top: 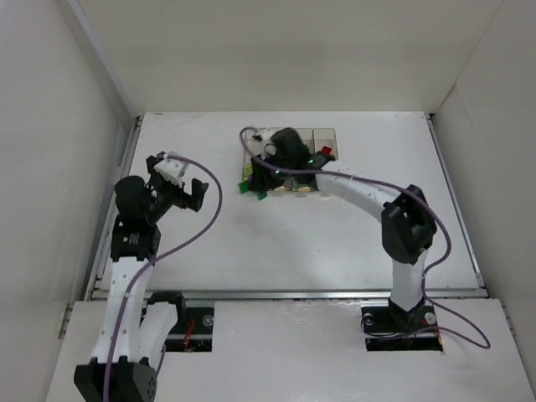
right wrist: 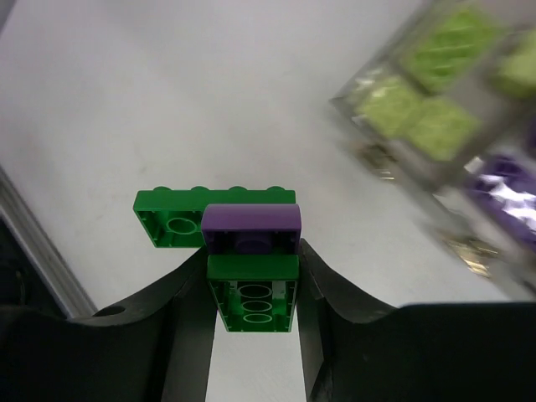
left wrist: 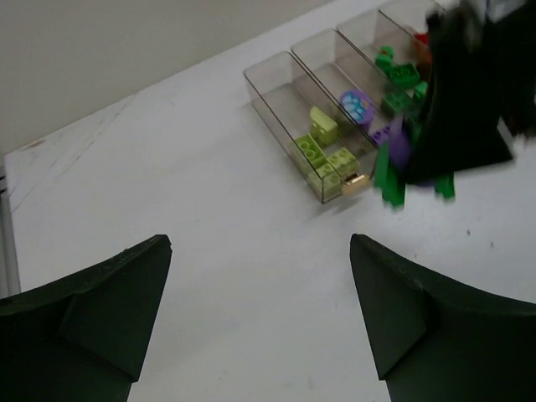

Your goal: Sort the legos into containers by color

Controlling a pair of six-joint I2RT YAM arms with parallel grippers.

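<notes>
My right gripper (right wrist: 253,289) is shut on a green lego (right wrist: 251,295) that is joined to a purple lego (right wrist: 251,226) and a long green lego (right wrist: 180,219). It holds this cluster above the table by the near end of the containers (top: 323,134). In the left wrist view the cluster (left wrist: 389,174) hangs under the blurred right gripper (left wrist: 461,109). The bins (left wrist: 280,92) hold pale yellow-green legos (left wrist: 322,144), a purple one (left wrist: 358,104) and green ones (left wrist: 398,71). A red lego (top: 326,152) shows at the right bin. My left gripper (left wrist: 260,251) is open and empty, left of the bins.
The white table (top: 335,234) is walled in on the left, right and back. The bins also show blurred at the upper right of the right wrist view (right wrist: 368,109). A metal rail (top: 285,294) runs along the table's near edge.
</notes>
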